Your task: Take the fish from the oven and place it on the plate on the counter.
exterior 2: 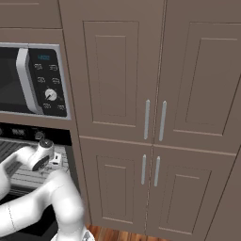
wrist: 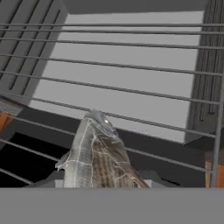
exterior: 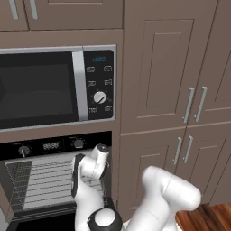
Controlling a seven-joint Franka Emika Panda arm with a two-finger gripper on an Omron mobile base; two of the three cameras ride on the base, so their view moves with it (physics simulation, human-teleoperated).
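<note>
brown panelled cabinetry fills the kitchen wall, with tall cupboard doors (exterior: pixel 164 63) and their silver bar handles to the right. at upper left sits the black-and-silver microwave (exterior: pixel 56 85), its keypad and white dial on the right edge of its face. directly beneath it is the oven (exterior: pixel 49 146), its control strip showing two knobs and a digital display; the door is open and the wire racks (exterior: pixel 43 180) inside are exposed. the white arm rises from below and reaches into the oven cavity at its right side, the wrist sitting just in front of the racks. in the hand view the fish (wrist: pixel 94 155) lies close up at the bottom centre, grey and scaled, its narrow end pointing up toward the rack bars and the pale floor of the oven. the claw's fingertips are hidden, so whether it is clenched on the fish or released cannot be told. a strip of wooden floor (exterior: pixel 205 216) shows at lower right.
</note>
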